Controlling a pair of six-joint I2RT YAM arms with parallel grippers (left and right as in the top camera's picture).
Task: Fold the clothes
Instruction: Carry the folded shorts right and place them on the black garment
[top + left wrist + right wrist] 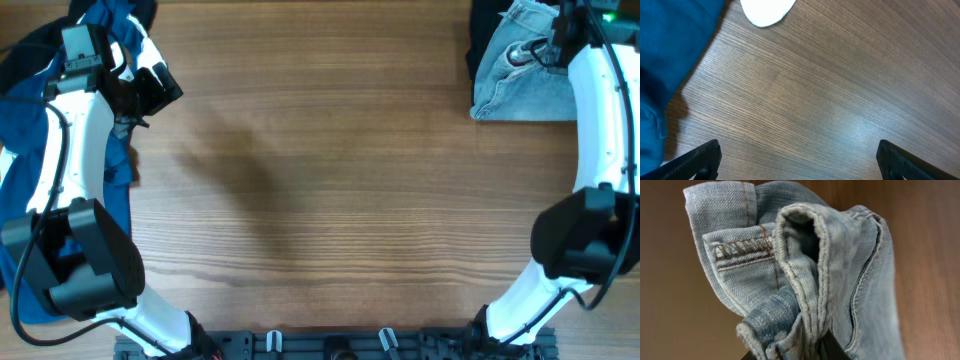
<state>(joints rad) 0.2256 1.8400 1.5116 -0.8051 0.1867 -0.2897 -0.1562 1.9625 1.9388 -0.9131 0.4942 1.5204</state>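
Note:
The pale light-blue denim shorts (522,78) are held up bunched over the table's far right. My right gripper (556,42) is over their upper part and is shut on a fold of the denim (805,280), which fills the right wrist view with its seams and hem. My left gripper (150,95) is open and empty at the far left, hovering over bare wood (805,100) next to a deep-blue garment (30,110); its two black fingertips show wide apart at the bottom of the left wrist view (800,160).
The deep-blue garment (670,55) covers the table's left edge, under and around the left arm. A dark cloth (486,30) lies behind the shorts at the far right. A white rounded part (767,11) shows at the top of the left wrist view.

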